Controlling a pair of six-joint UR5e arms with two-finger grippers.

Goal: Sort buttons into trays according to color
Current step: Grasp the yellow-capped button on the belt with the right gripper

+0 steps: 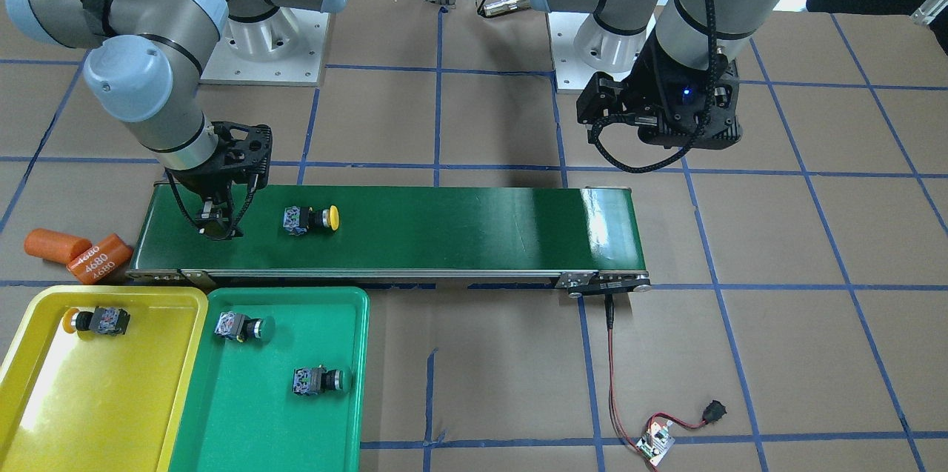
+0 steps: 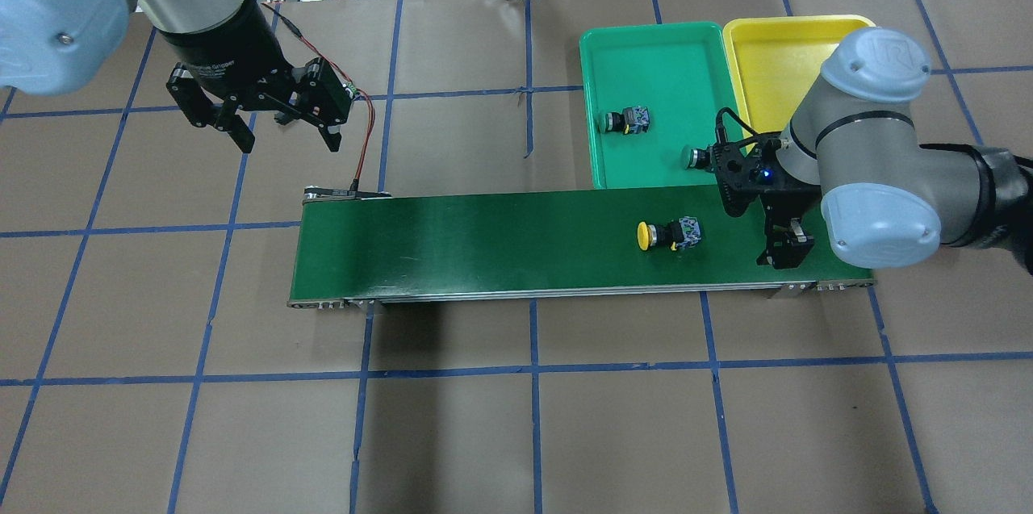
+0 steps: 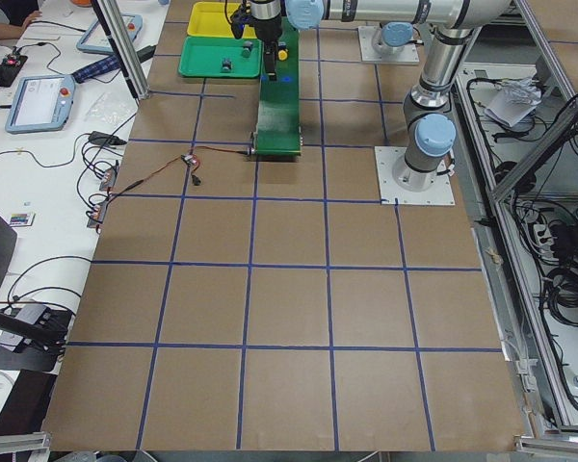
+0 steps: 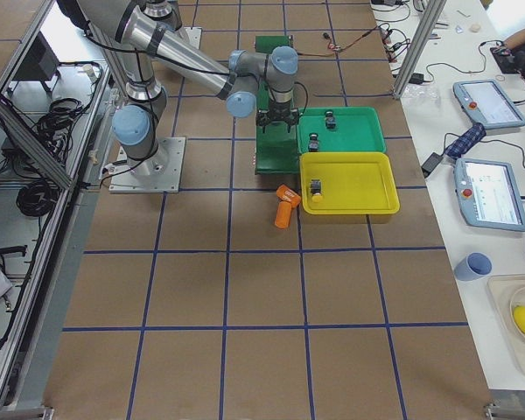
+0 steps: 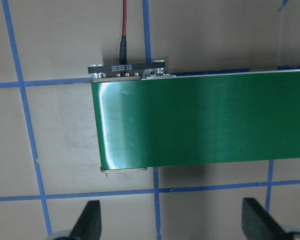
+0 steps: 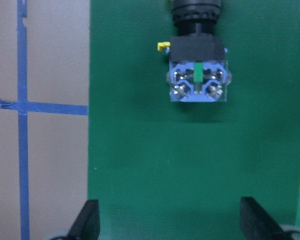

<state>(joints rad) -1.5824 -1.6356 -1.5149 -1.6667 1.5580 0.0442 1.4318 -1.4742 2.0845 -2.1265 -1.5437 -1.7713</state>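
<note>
The right gripper point(image 1: 220, 224) hangs low over the conveyor belt point(image 1: 459, 227), its jaws wide apart and empty. The left gripper point(image 2: 286, 139) is also apart, far off. The yellow button point(image 1: 311, 218) lies on the belt just ahead. I judge the right gripper should straddle the button's blocky body squarely before closing. The right wrist view cuts off the cap.

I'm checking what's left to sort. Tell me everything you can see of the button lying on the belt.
The button lies on its side on the dark-green belt, apart from both trays. It has a round yellow cap, a black collar and a blocky grey-black body. The body ends in a blue and clear terminal face with four metal screws and a green strip. A small yellow tab sticks out at one side. The terminal end faces the open right gripper, and the cap points away from it. Only the belt touches the button.
</note>
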